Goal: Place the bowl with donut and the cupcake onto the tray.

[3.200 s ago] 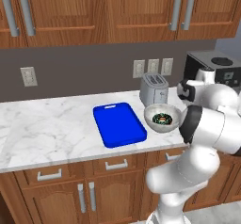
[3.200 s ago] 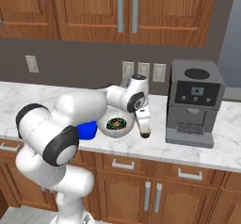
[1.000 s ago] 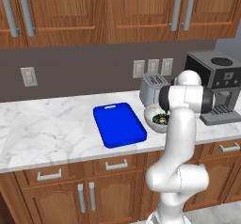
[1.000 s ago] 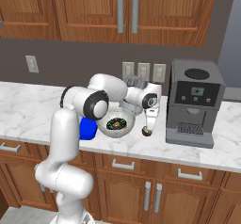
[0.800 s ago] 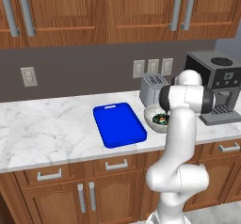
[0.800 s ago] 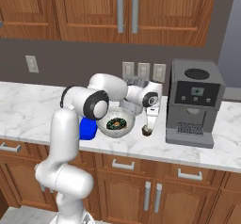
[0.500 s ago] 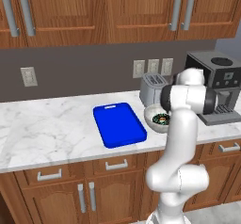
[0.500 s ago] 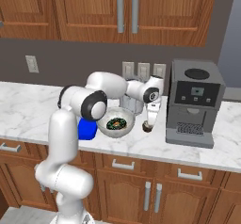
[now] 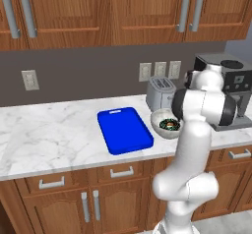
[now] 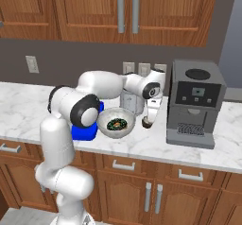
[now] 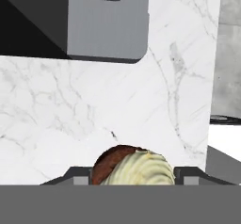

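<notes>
White marble runs the length of the counter (image 9: 54, 139), and we see one blue tray (image 9: 124, 130) lying flat on it, handle slot toward the wall. Just to its right sits one pale bowl (image 9: 165, 129) with a single donut (image 10: 116, 123) inside, dark frosting and sprinkles showing in the right base view. Bowl and tray lie near each other but not touching. Behind the bowl stands one silver toaster (image 9: 161, 93), and to the right one dark coffee machine (image 10: 194, 103) with a small panel whose markings are too small for us to read. We find no legible writing anywhere. Three outlets sit in a row above the toaster (image 9: 159, 70), and one more (image 9: 30, 80) on the wall far left.

Over to the arm: it reaches across above the bowl, and the gripper (image 10: 147, 123) hangs low over the marble between bowl and coffee machine. One cupcake (image 11: 133, 168), pale cream top and brown base, sits right between the finger tips in the hand view, tipped on its side as that view shows it. Whether the jaws are clamped on it or merely around it, we cannot tell. The coffee machine's grey base stands close ahead of the hand.
</notes>
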